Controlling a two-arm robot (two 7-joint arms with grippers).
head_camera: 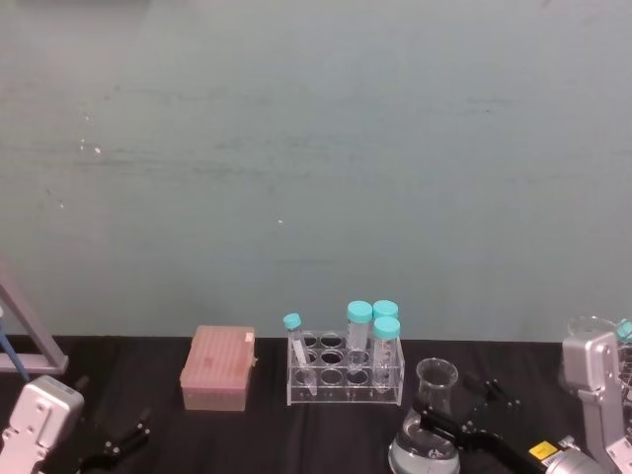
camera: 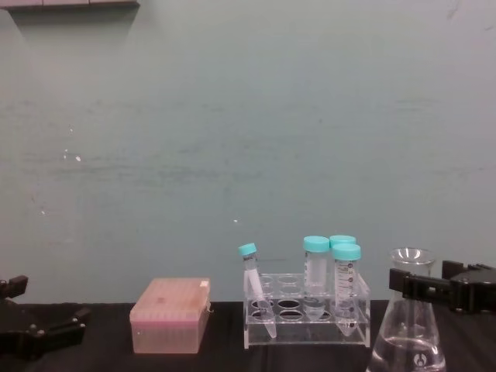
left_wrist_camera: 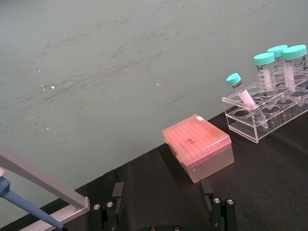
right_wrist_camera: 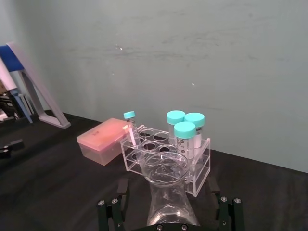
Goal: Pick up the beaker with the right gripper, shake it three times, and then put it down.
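Note:
The beaker point(head_camera: 435, 387) is a clear conical flask with a little liquid, standing on the black table just right of the tube rack; it also shows as the beaker point(camera: 408, 341) and the beaker point(right_wrist_camera: 166, 169). My right gripper point(head_camera: 464, 415) sits at its neck, open, one black finger on each side with a gap to the glass, as the right gripper point(right_wrist_camera: 167, 188) and the right gripper point(camera: 434, 287) show. At the table's near left corner, low down, my left gripper point(head_camera: 118, 439) rests open and holds nothing.
A clear rack point(head_camera: 346, 373) with teal-capped tubes stands left of the beaker. A pink tip box point(head_camera: 217, 367) lies farther left. More glassware point(head_camera: 588, 338) is at the far right, and a pipette stand point(head_camera: 25, 341) at the far left.

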